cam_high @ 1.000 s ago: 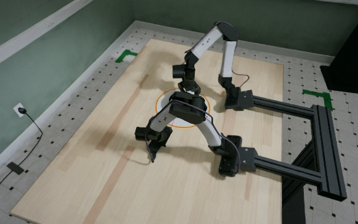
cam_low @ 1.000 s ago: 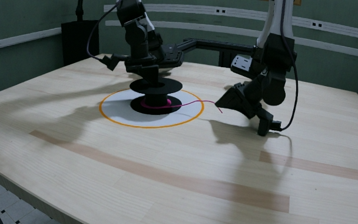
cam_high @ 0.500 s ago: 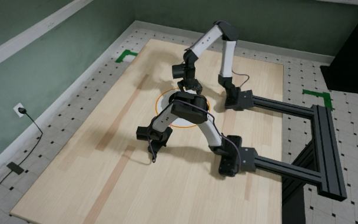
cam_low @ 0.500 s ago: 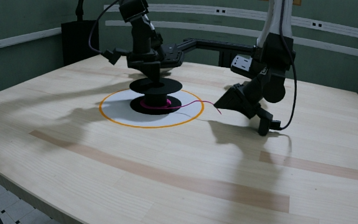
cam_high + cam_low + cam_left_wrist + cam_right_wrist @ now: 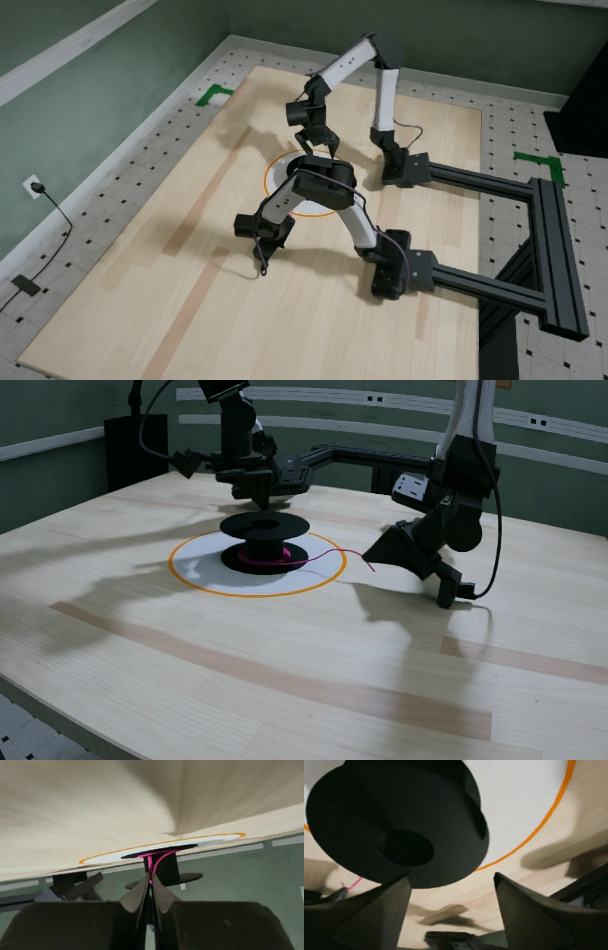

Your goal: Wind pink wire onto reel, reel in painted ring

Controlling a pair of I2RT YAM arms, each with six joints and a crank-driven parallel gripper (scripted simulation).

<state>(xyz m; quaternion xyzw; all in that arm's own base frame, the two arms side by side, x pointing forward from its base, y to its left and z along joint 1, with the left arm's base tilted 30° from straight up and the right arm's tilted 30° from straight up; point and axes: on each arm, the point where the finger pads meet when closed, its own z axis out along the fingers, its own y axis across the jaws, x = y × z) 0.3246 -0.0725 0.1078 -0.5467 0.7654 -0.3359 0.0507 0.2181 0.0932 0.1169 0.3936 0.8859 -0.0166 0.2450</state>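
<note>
Left pincer (image 5: 291,217) (image 5: 363,557) (image 5: 150,880) (image 5: 346,891) together, clamped on pink wire (image 5: 325,555) (image 5: 159,861) (image 5: 355,883), right pincer (image 5: 321,154) (image 5: 246,494) (image 5: 453,876) wide apart, near reel (image 5: 295,165) (image 5: 294,528) (image 5: 167,869) (image 5: 448,815)

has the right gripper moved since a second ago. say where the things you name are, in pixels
Yes, in the exterior view the right gripper (image 5: 321,153) (image 5: 260,504) (image 5: 453,874) has shifted upward, away from the black two-flanged reel (image 5: 294,165) (image 5: 235,526) (image 5: 166,868) (image 5: 448,845).
</note>
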